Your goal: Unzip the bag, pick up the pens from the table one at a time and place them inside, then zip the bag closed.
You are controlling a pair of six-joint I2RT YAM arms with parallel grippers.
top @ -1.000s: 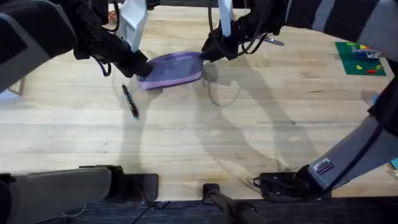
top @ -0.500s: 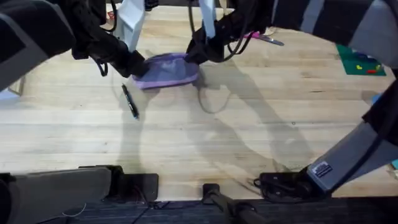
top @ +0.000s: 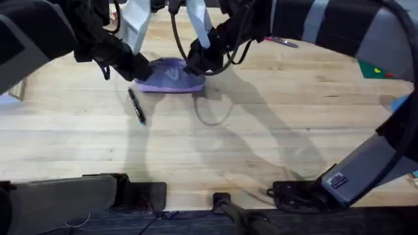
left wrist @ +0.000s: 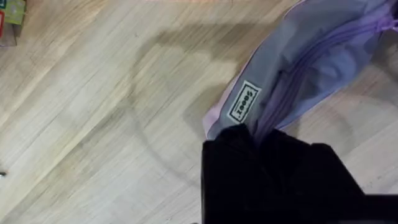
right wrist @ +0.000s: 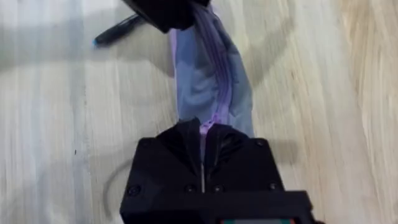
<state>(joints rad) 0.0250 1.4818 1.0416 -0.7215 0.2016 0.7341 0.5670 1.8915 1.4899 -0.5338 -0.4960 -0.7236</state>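
The lavender and grey bag (top: 168, 76) lies on the table (top: 261, 130) at the far middle-left. My left gripper (top: 140, 66) is shut on the bag's left end; in the left wrist view the fingers (left wrist: 258, 134) pinch the fabric beside a small label on the bag (left wrist: 311, 56). My right gripper (top: 196, 64) is shut on the zipper near the right end of the bag, and in the right wrist view its tips (right wrist: 204, 127) close over the purple zipper line of the bag (right wrist: 211, 81). One black pen (top: 136, 106) lies just in front of the bag's left end, also seen as the pen (right wrist: 118, 31).
Scissors (top: 281, 42) lie behind the right arm at the far edge. A green card (top: 373, 68) sits at the far right. Cables hang over the bag. Bare wood stretches across the table's middle and front.
My right gripper has slid left along the bag's zipper, but is still near its right end. The bag looks bunched. The left gripper and pen stayed put.
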